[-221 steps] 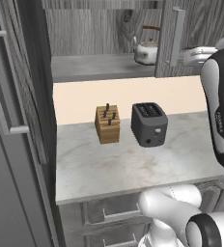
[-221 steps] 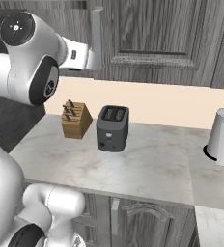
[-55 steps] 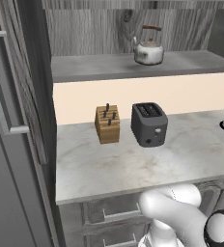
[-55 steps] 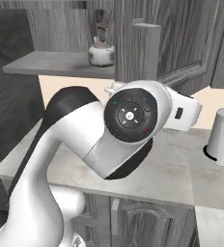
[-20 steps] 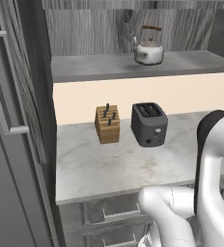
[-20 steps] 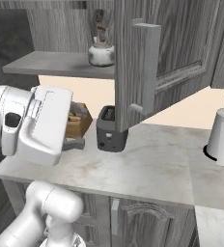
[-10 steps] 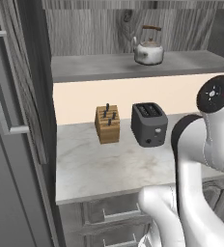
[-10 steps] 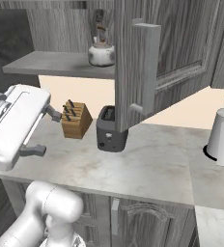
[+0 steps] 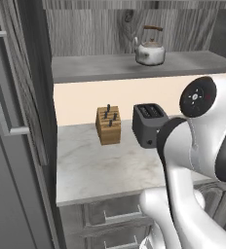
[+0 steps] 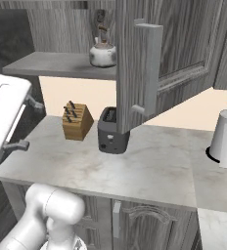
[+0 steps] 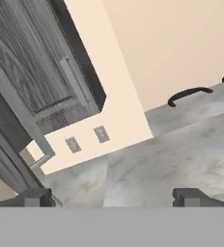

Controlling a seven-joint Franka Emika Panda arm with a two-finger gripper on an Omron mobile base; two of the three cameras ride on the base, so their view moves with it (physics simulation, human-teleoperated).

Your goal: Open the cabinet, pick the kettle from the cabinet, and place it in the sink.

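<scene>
— End effector (image 11: 112, 197)?
— Spread wide, gripping nothing, tips over grey marble table (image 11: 181, 154).
— Farther back?
— Knife block (image 9: 108, 125) beside toaster (image 9: 147, 124) on table.
— Kettle (image 9: 149, 49)?
— Upright on shelf of cabinet (image 10: 149, 63), door swung open.

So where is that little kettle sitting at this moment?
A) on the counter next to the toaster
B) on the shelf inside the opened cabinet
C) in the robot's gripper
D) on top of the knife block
B: the kettle stands upright on the shelf of the open cabinet, above the toaster and knife block on the counter.
</scene>
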